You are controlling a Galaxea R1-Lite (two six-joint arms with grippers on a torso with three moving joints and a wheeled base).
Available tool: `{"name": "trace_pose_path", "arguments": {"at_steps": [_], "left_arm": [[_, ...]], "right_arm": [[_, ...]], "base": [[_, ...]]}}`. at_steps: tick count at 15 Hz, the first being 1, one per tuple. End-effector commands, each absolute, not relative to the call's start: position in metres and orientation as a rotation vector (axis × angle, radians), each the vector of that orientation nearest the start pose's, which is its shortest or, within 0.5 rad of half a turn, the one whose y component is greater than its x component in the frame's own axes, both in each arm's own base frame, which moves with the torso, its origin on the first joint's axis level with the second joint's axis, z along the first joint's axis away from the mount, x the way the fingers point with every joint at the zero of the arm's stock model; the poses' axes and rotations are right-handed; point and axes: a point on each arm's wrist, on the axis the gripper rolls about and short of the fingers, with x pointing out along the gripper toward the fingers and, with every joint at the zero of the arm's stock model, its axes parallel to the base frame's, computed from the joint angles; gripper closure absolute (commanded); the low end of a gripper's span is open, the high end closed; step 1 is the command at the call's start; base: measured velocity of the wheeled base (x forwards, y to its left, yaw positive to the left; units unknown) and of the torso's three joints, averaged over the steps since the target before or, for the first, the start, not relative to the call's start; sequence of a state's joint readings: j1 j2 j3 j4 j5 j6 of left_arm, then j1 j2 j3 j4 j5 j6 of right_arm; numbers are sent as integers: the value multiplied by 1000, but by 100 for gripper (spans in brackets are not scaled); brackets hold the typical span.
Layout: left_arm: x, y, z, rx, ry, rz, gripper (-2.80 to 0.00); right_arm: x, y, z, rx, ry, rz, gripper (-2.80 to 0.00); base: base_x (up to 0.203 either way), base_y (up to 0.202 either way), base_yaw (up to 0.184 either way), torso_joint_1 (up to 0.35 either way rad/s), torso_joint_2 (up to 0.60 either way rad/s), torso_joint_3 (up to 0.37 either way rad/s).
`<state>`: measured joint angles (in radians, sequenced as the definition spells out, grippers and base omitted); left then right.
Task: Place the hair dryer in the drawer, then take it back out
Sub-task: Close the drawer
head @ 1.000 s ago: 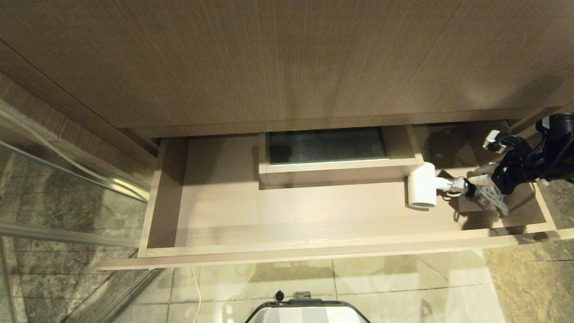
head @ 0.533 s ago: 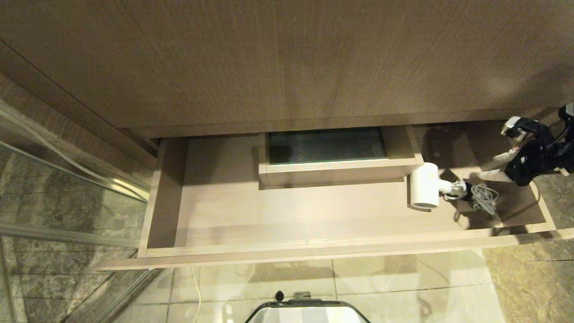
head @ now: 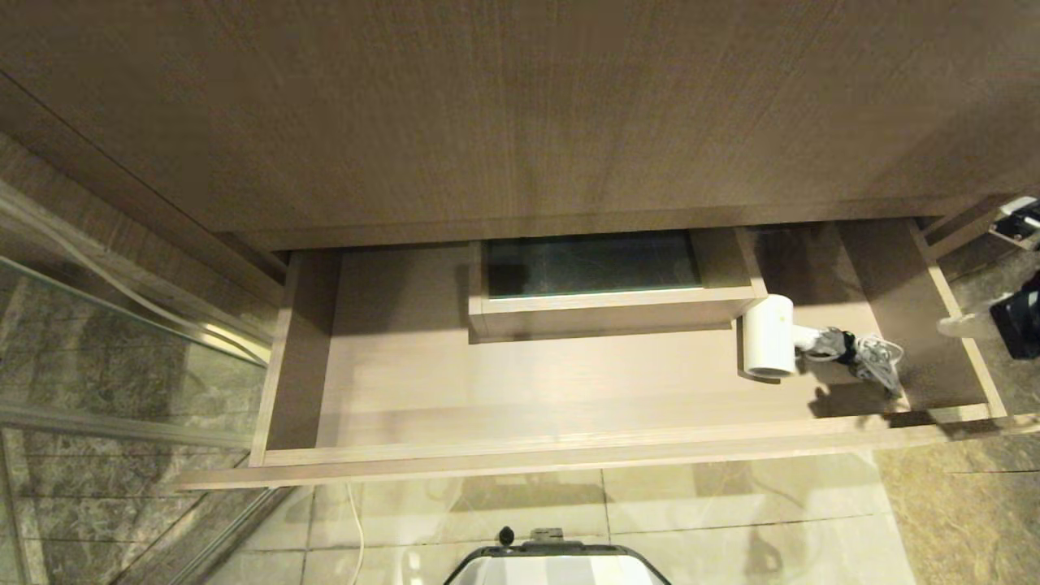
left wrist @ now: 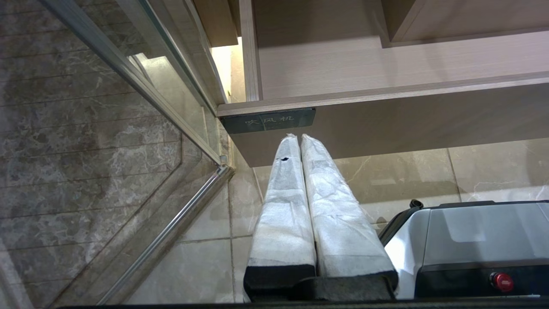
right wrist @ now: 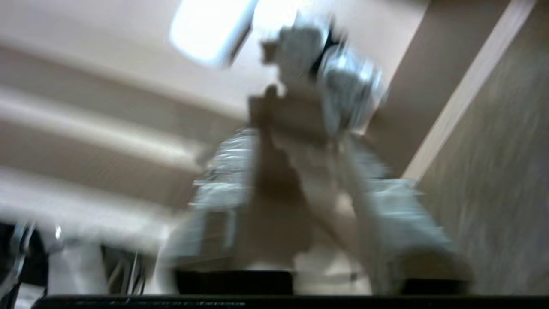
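Head view: hair dryer (head: 768, 348) lying in right part of open drawer (head: 569, 455), cord (head: 873, 361) bunched beside handle; right gripper (head: 967, 325) outside right wall, apart.
Left wrist view: left gripper (left wrist: 300, 141) pressed together below drawer front.
Right wrist view: blurred, finger spacing unclear.

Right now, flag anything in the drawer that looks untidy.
Only the cord: it lies in a loose tangle at the end of the hair dryer's handle, at the right end of the drawer. Otherwise nothing stands out.
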<state>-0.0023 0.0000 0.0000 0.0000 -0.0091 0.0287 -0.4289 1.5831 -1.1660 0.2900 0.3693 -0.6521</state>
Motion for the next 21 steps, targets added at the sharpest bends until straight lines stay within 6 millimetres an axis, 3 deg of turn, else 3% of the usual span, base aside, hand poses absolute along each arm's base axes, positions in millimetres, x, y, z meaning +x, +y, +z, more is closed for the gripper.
{"name": "trace_pose_path", "arguments": {"at_steps": [1,5,7,10,17,21], "left_arm": [[-23,0,75,29,1,-12,0],[-23,0,75,29,1,-12,0],[-23,0,75,29,1,-12,0],[-23,0,75,29,1,-12,0],[-23,0,75,29,1,-12,0],[-23,0,75,29,0,-11,0]], "right_arm": [[202,-85,229,-405,689,57,0],[152,-71,181,-488,972,-164,0],[146,-69,166,-491,1044,-164,0],[162,-76,151,-467,1122,-125,0],[233,-107,115,-453,1162,-95,0],[263,-116,126,-432,988,-31,0]], "base": [[0,0,0,0,0,0],[0,0,0,0,0,0],[0,0,0,0,0,0],[0,0,0,0,0,0],[0,0,0,0,0,0],[0,0,0,0,0,0]]}}
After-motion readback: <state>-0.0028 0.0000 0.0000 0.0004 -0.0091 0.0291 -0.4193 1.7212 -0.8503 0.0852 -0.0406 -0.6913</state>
